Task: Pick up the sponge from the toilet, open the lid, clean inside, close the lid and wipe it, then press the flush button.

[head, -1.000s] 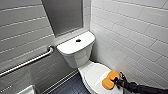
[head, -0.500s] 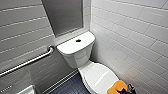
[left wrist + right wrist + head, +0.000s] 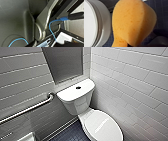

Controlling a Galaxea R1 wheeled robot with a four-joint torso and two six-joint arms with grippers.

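Note:
The white toilet (image 3: 75, 103) stands against the wall, its boxy tank behind the bowl. The lid (image 3: 102, 124) lies closed over the seat, smooth and bare. The small dark flush button (image 3: 78, 87) sits in the middle of the tank top. In the right wrist view the orange sponge (image 3: 134, 22) looms large in my right gripper, hanging over dark blue floor tiles just beside the toilet's rounded rim (image 3: 104, 25) and the lid's edge (image 3: 89, 22). In the left wrist view I see my own dark body panels and a blue cable.
A metal grab bar (image 3: 27, 109) runs along the left wall. White tiled wall (image 3: 137, 84) stands close on the toilet's right. Dark blue floor tiles (image 3: 70, 134) lie left of the bowl. A white object's corner (image 3: 26, 137) shows low on the left.
My right arm has carried the sponge off the lid toward the lower right, out of the head picture. The lid now lies bare.

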